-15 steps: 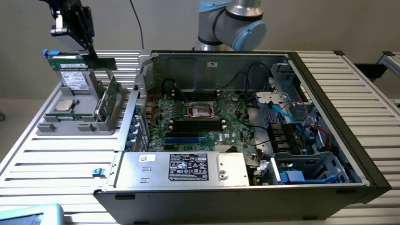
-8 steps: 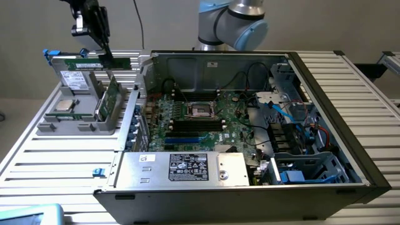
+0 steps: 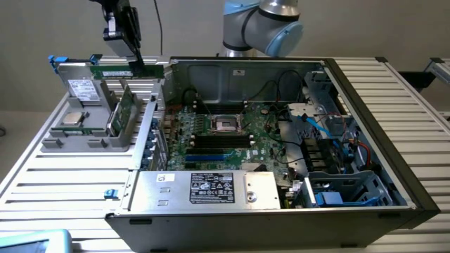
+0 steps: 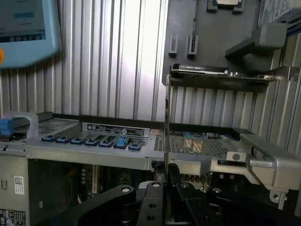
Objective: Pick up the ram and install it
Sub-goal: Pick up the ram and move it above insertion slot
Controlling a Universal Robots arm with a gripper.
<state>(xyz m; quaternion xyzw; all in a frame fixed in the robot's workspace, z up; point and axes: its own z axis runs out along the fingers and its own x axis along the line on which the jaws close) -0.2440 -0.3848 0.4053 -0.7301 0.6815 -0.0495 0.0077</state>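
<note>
Exterior view first: one arm (image 3: 264,23) comes in at 12 o'clock above one open PC case (image 3: 211,226), which sits on a slatted metal counter (image 3: 63,184). The single end effector (image 3: 140,64) hangs at roughly 10 o'clock from the case, and it's closed on one ram (image 3: 116,72). The green stick is held level in the air, above the far end of the grey tray (image 3: 52,143) and just beside the case's upper corner. The tray sits at 9 o'clock of the case and holds at least four things: one square silver processor chip (image 3: 72,118), one grey drive box (image 3: 86,90), one green card (image 3: 124,112) standing on edge and another green ram stick at the near side. Inside the case there's one motherboard (image 3: 264,139) with an open socket (image 3: 228,124) near the middle, dark slots just below it (can't count them cleanly), and one power supply box (image 3: 204,188) at 6 o'clock. One blue-edged pendant (image 3: 31,242) pokes in at 7 o'clock.

Wrist view: the end effector (image 4: 165,172) pinches the ram (image 4: 167,117) edge-on, so it reads as one thin line rising from the fingers. Behind it are the case edge with a row of blue clips (image 4: 121,141), the tray (image 4: 207,33) and the pendant (image 4: 28,23)
</note>
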